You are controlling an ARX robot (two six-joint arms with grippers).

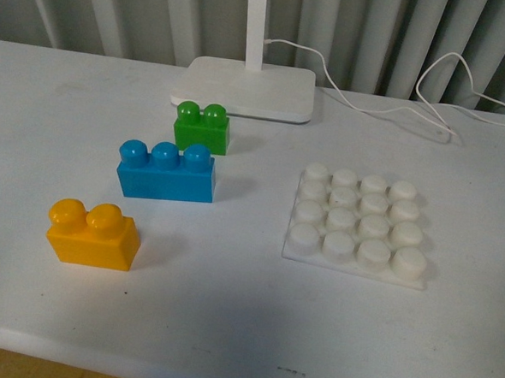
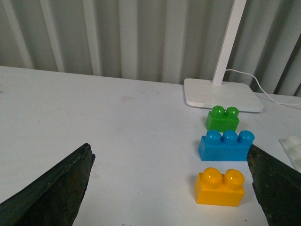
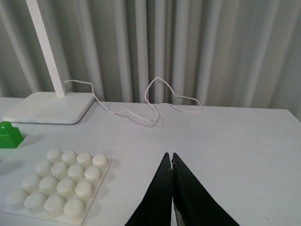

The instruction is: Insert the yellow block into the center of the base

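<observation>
The yellow block (image 1: 91, 234) lies on the white table at the front left, two studs up. It also shows in the left wrist view (image 2: 219, 187), between the spread fingers of my open left gripper (image 2: 171, 157) and nearer the right-hand finger (image 2: 277, 188). The white base (image 1: 357, 224) with its stud grid lies flat at the right, bare; it also shows in the right wrist view (image 3: 59, 182). My right gripper (image 3: 171, 157) is shut and empty, above bare table beside the base. Neither arm shows in the front view.
A blue three-stud brick (image 1: 166, 171) and a green two-stud brick (image 1: 201, 127) stand behind the yellow block. A white lamp foot (image 1: 246, 88) with a post and a white cable (image 1: 412, 104) sits at the back. The table's front edge (image 1: 224, 371) is close.
</observation>
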